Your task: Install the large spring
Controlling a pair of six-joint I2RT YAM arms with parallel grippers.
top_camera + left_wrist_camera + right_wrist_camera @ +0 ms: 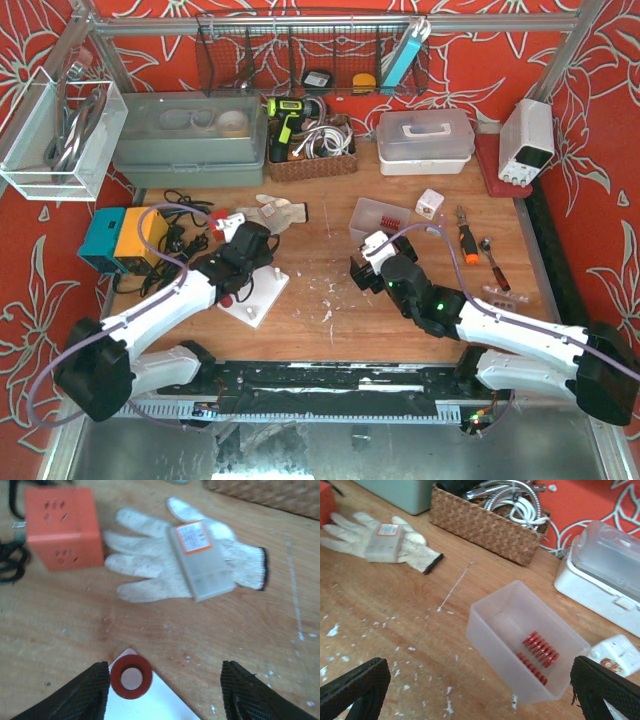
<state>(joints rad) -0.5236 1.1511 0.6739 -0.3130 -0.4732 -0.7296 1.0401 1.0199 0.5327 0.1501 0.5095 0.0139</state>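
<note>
- Two red springs (539, 649) lie flat in a clear plastic bin (490, 610) at centre right of the right wrist view. They sit side by side, long axes running from upper left to lower right along the bin's longer wall. The upper one looks the thicker.
- The right fingers (607, 690) are spread wide at the lower corners of that frame, gripping nothing, with the bin just beyond them.
- From overhead, the bin stands right of centre on the wooden worktop (330, 330), immediately above the right arm's tip.
- The left fingers (85, 697) are parted and empty at the bottom of the left wrist view. Between them, close to the left-hand one, a red ring (131, 676) seen end-on rests on the corner of a white plate (155, 705).
- Higher in that frame, a white glove (145, 565) lies flat with a small clear case (200, 562) on top of it. An orange cube (62, 527) sits at upper left.
</note>
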